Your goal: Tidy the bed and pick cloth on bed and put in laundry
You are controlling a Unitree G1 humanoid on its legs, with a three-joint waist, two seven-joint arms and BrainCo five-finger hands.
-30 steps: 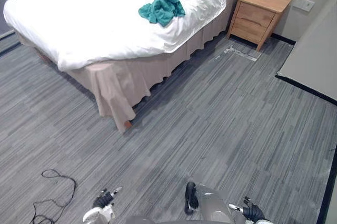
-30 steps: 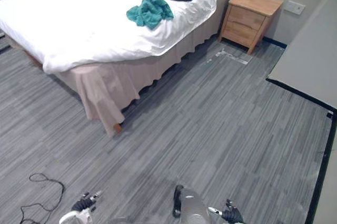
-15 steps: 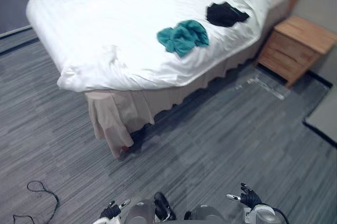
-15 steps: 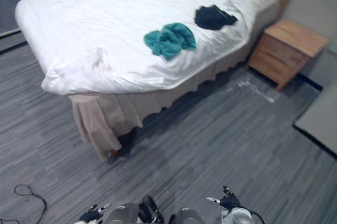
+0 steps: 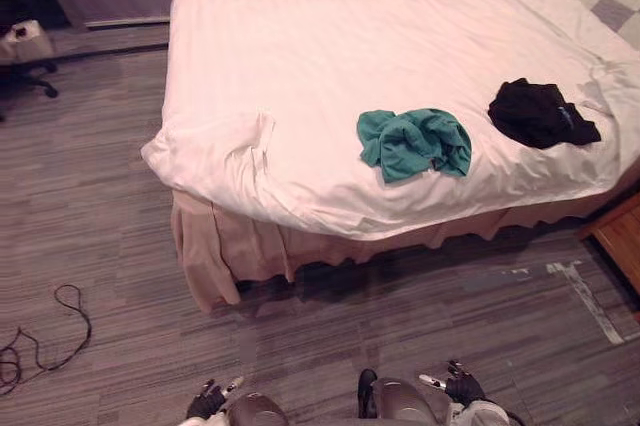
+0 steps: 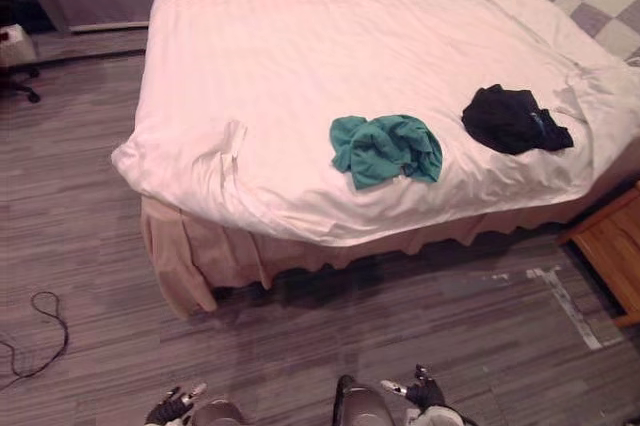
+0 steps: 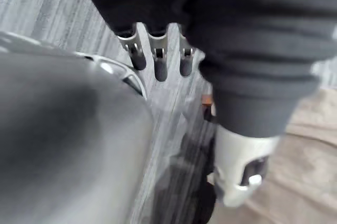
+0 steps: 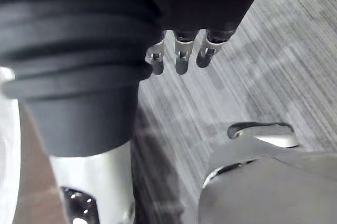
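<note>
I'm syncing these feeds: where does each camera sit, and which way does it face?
Left eye view: on the head, looking down at the bed, teal cloth and black cloth; left hand and right hand at the bottom edge.
Right eye view: beside it, sharing that scene.
Left wrist view: along the left hand's straight fingers, toward the floor.
Right wrist view: along the right hand's straight fingers, toward the floor.

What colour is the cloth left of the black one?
The cloth is teal, clearest in the left eye view.
</note>
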